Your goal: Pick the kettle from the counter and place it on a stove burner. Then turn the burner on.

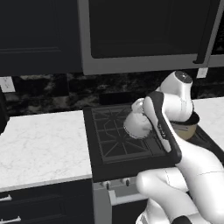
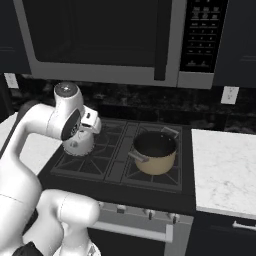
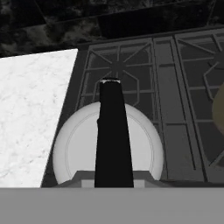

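The white marble counter (image 1: 41, 144) lies left of the dark cooktop (image 2: 115, 165), and over the cooktop's left grates sits the kettle (image 3: 78, 148), round and squat, upright under the hand. Its black handle (image 3: 113, 131) runs as a long bar across the lid toward the backsplash; I can't make out the spout. The gripper (image 2: 82, 134) is pinched on that handle. Right of the kettle a tan pot (image 2: 155, 152) rests on a burner. No readable writing.

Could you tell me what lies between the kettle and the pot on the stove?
In the right base view, only bare black grate separates the kettle from the pot.
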